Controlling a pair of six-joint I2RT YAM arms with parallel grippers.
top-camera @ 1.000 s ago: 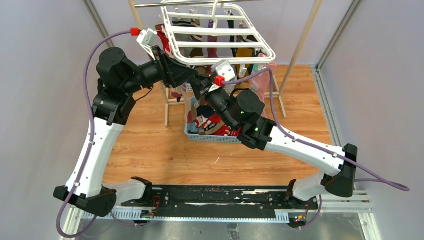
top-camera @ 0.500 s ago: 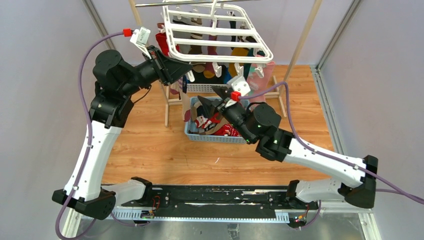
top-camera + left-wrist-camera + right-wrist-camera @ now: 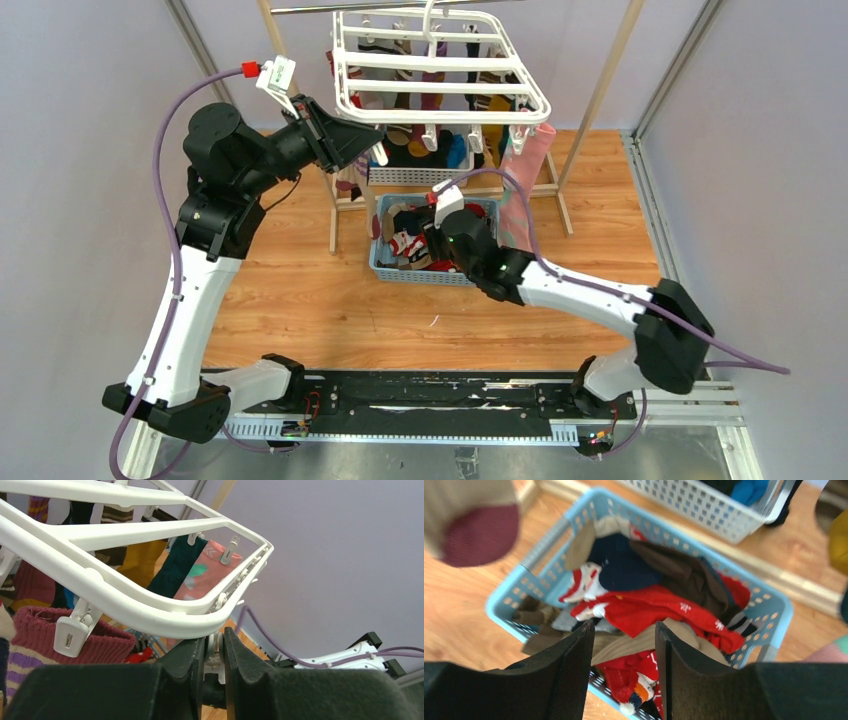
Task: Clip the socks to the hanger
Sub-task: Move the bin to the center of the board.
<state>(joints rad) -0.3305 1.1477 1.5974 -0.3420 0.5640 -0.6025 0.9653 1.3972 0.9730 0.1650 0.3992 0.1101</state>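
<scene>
My left gripper point(image 3: 214, 647) is up under the near-left corner of the hanger point(image 3: 150, 611). Its jaws are drawn in narrow around one small white clip point(image 3: 215, 656) that dangles from the frame's rim. I judge the point of this hold is twofold: to squeeze the clip open, and to steady a frame that hangs from a hook and would swing if pushed. I cannot tell whether the clip's mouth is actually parted, because my own fingers hide it. I see no sock in this clip, while others along the frame are already loaded. There is a dark red ribbed cuff point(image 3: 60, 637) to the left and a pink sock point(image 3: 205, 575) at the far right corner.

My right gripper point(image 3: 623, 630) hangs low over the blue basket point(image 3: 504, 605), which stands below the hanger. Its jaws are moderately wide and hold nothing. They point down into the heap of loose socks, with a red sock point(image 3: 649, 605) and a tan one point(image 3: 634, 647) just under the fingertips. That is where the next sock has to come from, so the jaws stand apart ready to close on a fold.

The heap is tangled, and a deep bite could lift two socks at once. I would take a free edge of the red one, then carry it up to the waiting clip.
</scene>
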